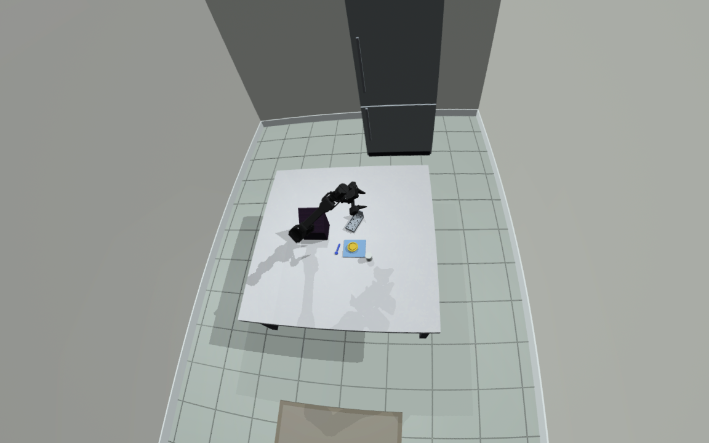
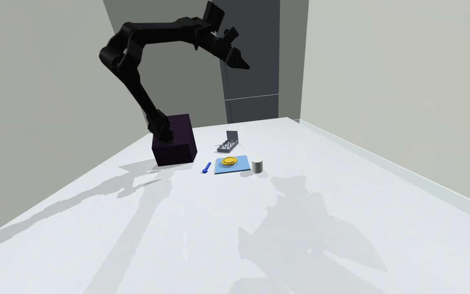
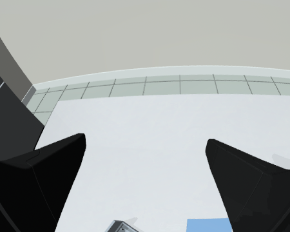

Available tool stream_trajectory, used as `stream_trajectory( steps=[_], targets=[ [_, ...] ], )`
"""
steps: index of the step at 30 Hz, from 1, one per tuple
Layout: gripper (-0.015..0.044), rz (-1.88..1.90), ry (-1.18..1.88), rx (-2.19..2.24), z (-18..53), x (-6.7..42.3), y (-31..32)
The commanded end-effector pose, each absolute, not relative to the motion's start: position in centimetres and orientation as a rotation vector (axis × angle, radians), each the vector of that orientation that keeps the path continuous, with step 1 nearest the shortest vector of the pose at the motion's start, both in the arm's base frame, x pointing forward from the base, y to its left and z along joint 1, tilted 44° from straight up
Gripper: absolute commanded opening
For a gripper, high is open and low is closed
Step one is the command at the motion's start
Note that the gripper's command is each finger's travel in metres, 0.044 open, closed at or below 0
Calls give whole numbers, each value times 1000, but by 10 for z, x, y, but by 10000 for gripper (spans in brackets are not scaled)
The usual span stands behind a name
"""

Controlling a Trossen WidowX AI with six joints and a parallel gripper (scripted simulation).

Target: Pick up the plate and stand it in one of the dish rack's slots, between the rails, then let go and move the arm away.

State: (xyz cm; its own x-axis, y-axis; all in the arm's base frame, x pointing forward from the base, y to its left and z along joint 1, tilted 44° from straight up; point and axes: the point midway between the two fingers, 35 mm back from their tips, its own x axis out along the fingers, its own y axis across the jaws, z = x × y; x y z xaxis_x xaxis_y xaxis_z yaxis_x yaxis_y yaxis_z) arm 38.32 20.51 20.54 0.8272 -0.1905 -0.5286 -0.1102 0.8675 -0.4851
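Note:
A yellow plate [image 1: 352, 247] [image 2: 229, 160] lies flat on a blue mat [image 1: 362, 242] [image 2: 242, 165] [image 3: 196, 231] on the white table. A small grey dish rack [image 1: 354, 222] [image 2: 228, 145] with short pegs and one raised end wall stands just behind the mat. My gripper [image 1: 365, 199] [image 2: 242, 64] [image 3: 147, 144] is open and empty. It hangs high above the table, over the rack, tilted downward. In the wrist view the rack and the mat show far below, near the bottom edge.
A white cup [image 1: 368, 256] [image 2: 257, 165] stands right of the mat. A blue spoon [image 1: 337, 249] [image 2: 206, 167] lies left of it. The arm's dark purple base box [image 1: 316, 221] [image 2: 178, 140] stands left of the rack. A dark fridge [image 1: 396, 77] stands behind the table.

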Motion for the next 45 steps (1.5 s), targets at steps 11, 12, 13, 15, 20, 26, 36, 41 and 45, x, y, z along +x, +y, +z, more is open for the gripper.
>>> stream_trajectory(
  steps=[11, 12, 13, 15, 20, 26, 36, 41, 45],
  targets=[
    [400, -346, 994, -622, 114, 374, 48],
    [400, -365, 1023, -625, 108, 371, 38],
    [400, -383, 1053, -627, 103, 367, 28],
    [400, -419, 1112, -630, 93, 358, 8],
    [400, -495, 1254, -622, 72, 338, -33],
    [400, -581, 1427, -606, 51, 308, -77],
    [400, -600, 1468, -602, 47, 296, -90],
    [400, -599, 1468, -601, 41, 297, -96],
    [400, -599, 1468, -601, 36, 297, -100]
  ],
)
